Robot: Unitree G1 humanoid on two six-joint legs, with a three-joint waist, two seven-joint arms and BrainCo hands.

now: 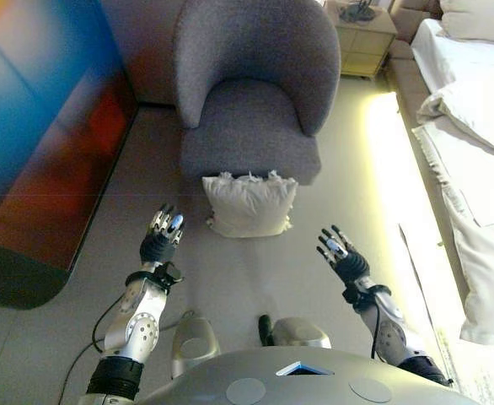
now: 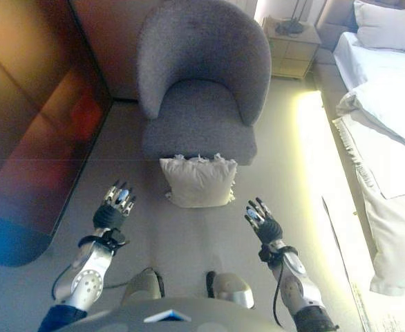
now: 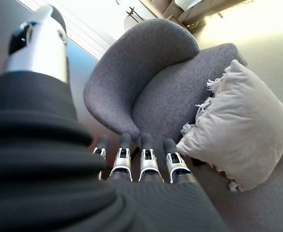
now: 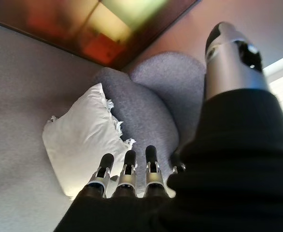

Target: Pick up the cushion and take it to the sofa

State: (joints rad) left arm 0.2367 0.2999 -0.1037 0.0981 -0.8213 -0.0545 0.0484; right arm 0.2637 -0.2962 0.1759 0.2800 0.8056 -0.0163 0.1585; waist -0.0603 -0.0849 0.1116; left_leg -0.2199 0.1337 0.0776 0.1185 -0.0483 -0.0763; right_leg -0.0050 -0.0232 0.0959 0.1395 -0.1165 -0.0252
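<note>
Head view, read left to right. At the far left we see a dark glossy panel [image 1: 36, 143] whose lower edge runs close by the left arm. The left hand [image 1: 164, 229] hovers above the carpet with its fingers straight and spread, holding nothing; from it the cushion [image 1: 249, 205] lies at about 2 o'clock, near but not touching. The cushion stands on the floor [image 1: 230, 278], propped against the front of the grey armchair [image 1: 251, 101], its fringed top edge level with the seat front. Its long axis runs across our view, from 9 to 3 o'clock, so each short side faces one hand. The right hand [image 1: 340, 253] is likewise wide and empty, with the cushion at about 10 o'clock from it. We judge the right hand slightly the nearer, though both are apart from the cloth and a two-handed squeeze from the sides looks natural.

Room for moving: bare carpet lies between the hands and the cushion. The armchair blocks any push toward 12 o'clock. At the right a bed [image 1: 475, 169] with white covers bounds the strip of floor; a small cabinet [image 1: 361, 38] stands at 1 o'clock beyond the chair
</note>
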